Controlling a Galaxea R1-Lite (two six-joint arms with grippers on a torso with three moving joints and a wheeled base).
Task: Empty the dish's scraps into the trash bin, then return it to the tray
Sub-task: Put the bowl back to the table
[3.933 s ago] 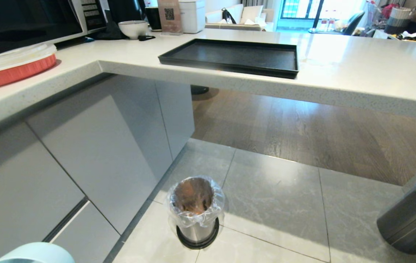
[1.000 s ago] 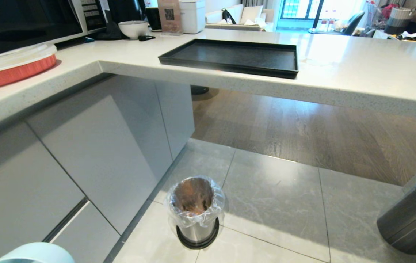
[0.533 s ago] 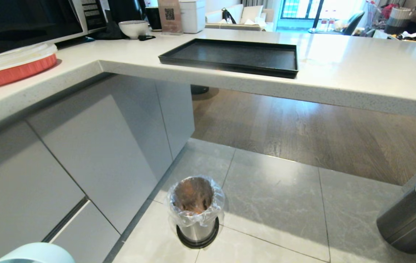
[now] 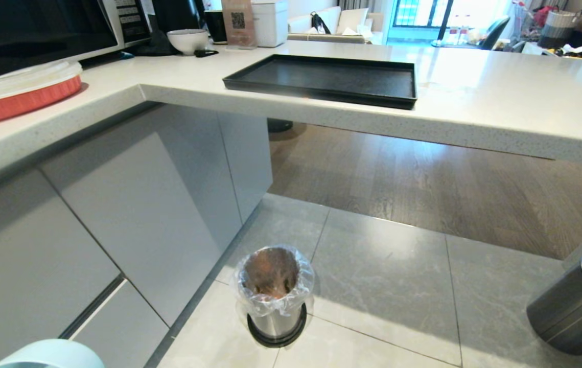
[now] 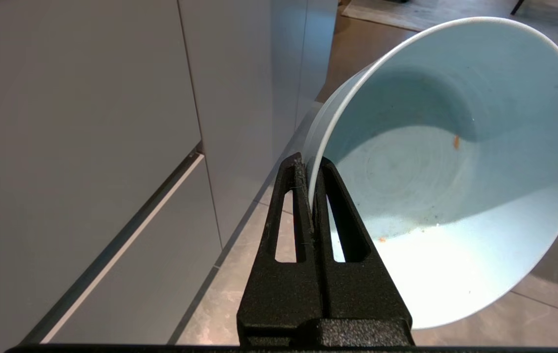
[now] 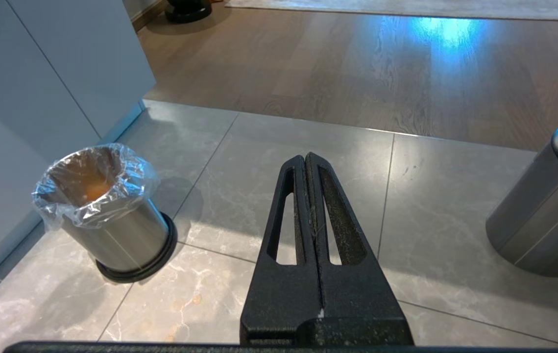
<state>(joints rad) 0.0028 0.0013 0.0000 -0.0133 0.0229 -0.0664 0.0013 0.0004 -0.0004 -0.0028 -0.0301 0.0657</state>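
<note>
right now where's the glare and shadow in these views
Head view: window glare washes the countertop beside the tray. Left wrist view: shadow covers the upper inside of the dish, its lower part brightly lit. Right wrist view: bluish sheen on the wood floor.

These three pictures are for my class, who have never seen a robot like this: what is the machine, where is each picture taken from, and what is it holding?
It is a wheeled robot with two arms, each ending in a two-fingered gripper. One picture comes from a camera on its head; it shows a counter with a black tray, a lined trash bin on the tiled floor, and a second steel bin to the right. The other two come from cameras on the wrists, looking along the fingers. The left gripper is shut on the rim of a pale blue dish, held tilted, with only a few orange specks left inside. The right gripper is shut and holds nothing. Orange scraps lie in the lined bin.
</note>
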